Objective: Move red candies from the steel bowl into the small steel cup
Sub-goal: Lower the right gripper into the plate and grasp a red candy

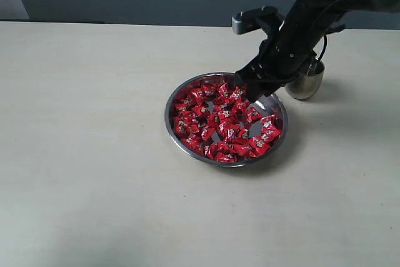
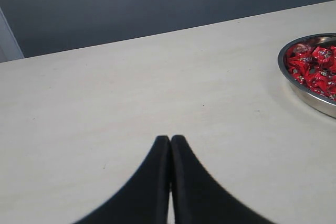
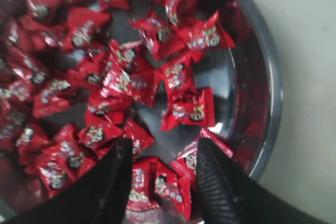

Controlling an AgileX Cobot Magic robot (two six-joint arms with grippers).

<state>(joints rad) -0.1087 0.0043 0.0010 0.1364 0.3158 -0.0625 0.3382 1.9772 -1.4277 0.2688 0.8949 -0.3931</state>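
Observation:
The steel bowl point(image 1: 178, 136) sits mid-table, full of red candies point(image 1: 215, 120) in shiny wrappers. My right gripper point(image 1: 242, 80) hangs over the bowl's far rim, open; in the right wrist view its fingers point(image 3: 113, 179) straddle several red candies point(image 3: 163, 182) lying on the bowl point(image 3: 268, 87) floor, gripping none. The small steel cup point(image 1: 306, 82) stands just behind the bowl to the right, partly hidden by the right arm. My left gripper point(image 2: 170, 139) is shut and empty over bare table, with the bowl's rim point(image 2: 286, 72) and red candies point(image 2: 315, 69) off to one side.
The pale table point(image 1: 81, 154) stretches wide to the left and front of the bowl. A dark wall runs along the table's far edge. No other objects stand on the surface.

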